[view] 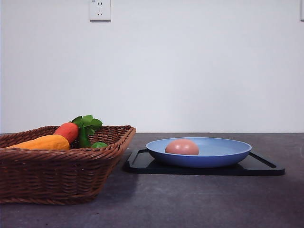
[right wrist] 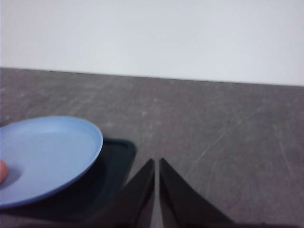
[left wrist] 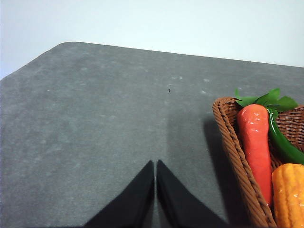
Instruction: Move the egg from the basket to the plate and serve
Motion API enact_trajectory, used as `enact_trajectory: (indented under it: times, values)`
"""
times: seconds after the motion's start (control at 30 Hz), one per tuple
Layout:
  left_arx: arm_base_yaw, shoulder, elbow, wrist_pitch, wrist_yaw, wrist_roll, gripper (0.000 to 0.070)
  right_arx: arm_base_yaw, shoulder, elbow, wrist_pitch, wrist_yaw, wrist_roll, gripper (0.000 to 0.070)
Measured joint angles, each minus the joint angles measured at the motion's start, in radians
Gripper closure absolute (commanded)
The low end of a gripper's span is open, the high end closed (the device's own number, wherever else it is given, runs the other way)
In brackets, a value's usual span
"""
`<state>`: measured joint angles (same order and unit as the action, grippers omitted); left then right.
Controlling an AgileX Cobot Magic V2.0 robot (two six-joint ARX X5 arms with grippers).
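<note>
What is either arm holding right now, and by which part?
Nothing. The left gripper and right gripper both have their jaws shut on nothing, above bare table. The egg lies on the plate.

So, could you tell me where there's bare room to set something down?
The table is bare in front of the tray and plate. The basket is crowded with vegetables. The egg sits on the plate's left half.

Left gripper [left wrist: 155,164] — black fingers pressed together, tips meeting in narrow seam, nothing between them. Held low over table, pointing forward. Right gripper [right wrist: 156,161] — same pose, fingers closed tip to tip, empty, tilted slightly downward toward table surface.
</note>
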<state>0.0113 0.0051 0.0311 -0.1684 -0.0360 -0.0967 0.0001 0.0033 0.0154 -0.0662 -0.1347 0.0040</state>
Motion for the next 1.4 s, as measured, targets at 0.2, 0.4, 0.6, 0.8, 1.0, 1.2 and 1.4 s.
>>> enact_trajectory:
  times: [0.2, 0.4, 0.6, 0.8, 1.0, 1.2, 1.4]
  values:
    - [0.000, 0.000, 0.000, 0.000, 0.000, 0.000, 0.0700, -0.001, 0.002, 0.001, -0.096, -0.003, 0.004, 0.0700]
    - [0.000, 0.000, 0.000, 0.000, 0.000, 0.000, 0.0700, -0.001, 0.002, 0.001, -0.094, 0.004, 0.004, 0.0700]
    - [0.000, 0.000, 0.000, 0.000, 0.000, 0.000, 0.0700, -0.001, 0.002, 0.001, -0.094, 0.004, 0.004, 0.0700]
    - [0.000, 0.000, 0.000, 0.000, 0.000, 0.000, 0.0700, -0.001, 0.002, 0.001, -0.094, 0.004, 0.004, 0.0700]
    - [0.000, 0.000, 0.000, 0.000, 0.000, 0.000, 0.0700, -0.001, 0.002, 0.001, -0.094, 0.005, 0.004, 0.0700]
    - [0.000, 0.000, 0.000, 0.000, 0.000, 0.000, 0.0700, -0.001, 0.002, 0.001, -0.094, 0.005, 0.004, 0.0700]
    - [0.000, 0.000, 0.000, 0.000, 0.000, 0.000, 0.0700, -0.001, 0.002, 0.001, -0.094, 0.005, 0.004, 0.0700]
